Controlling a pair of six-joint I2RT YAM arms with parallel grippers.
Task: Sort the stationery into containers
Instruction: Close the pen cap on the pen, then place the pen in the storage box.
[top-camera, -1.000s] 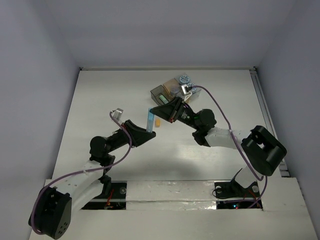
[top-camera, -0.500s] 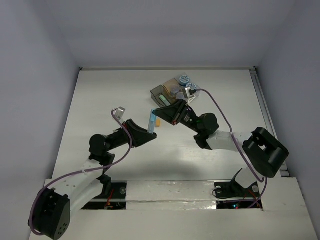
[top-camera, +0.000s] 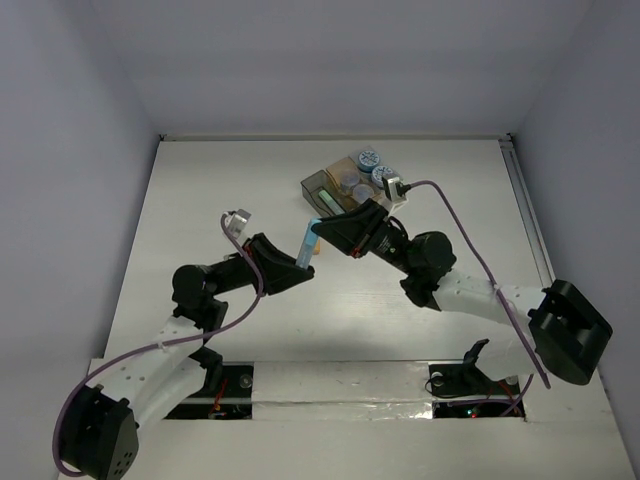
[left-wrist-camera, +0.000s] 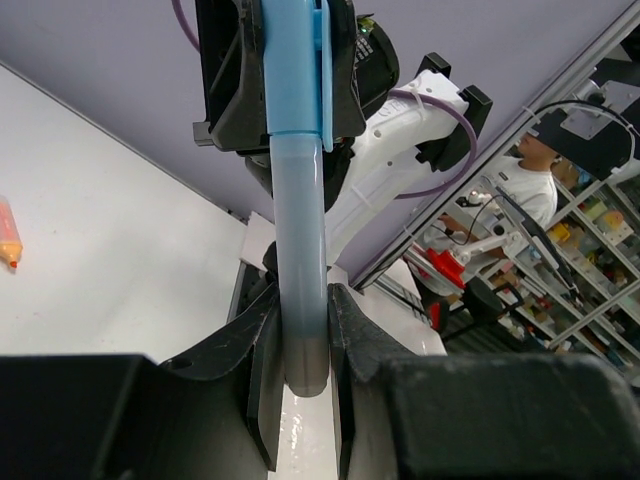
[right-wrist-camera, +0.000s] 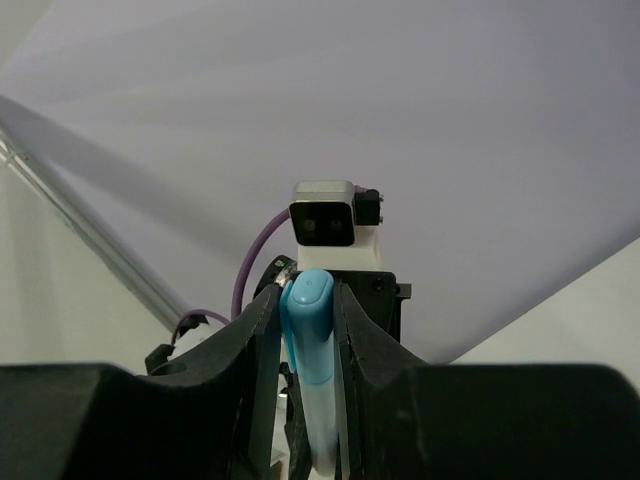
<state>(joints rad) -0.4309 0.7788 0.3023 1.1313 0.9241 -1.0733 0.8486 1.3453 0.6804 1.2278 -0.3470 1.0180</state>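
Note:
A light blue pen (top-camera: 308, 243) is held between both grippers above the table's middle. My left gripper (top-camera: 299, 263) is shut on its grey-blue barrel end (left-wrist-camera: 298, 300), with the fingers tight on both sides. My right gripper (top-camera: 322, 226) is shut on its blue cap end (right-wrist-camera: 308, 300). The containers (top-camera: 318, 187) stand at the back: one dark grey, one tan (top-camera: 334, 166), one clear (top-camera: 397, 183). Blue-and-white rolls (top-camera: 368, 157) lie in the clear one. A small orange stick (left-wrist-camera: 8, 232) lies on the table and shows in the left wrist view and, partly hidden, in the top view.
The white table (top-camera: 200, 200) has grey walls on three sides. A metal rail (top-camera: 530, 230) runs along the right edge. The right arm's purple cable (top-camera: 460, 215) arcs over the table right of the containers.
My right gripper has moved slightly to the right, still on the pen's cap end. The right arm's base link has swung out to the right. My left gripper has held the pen nearly still.

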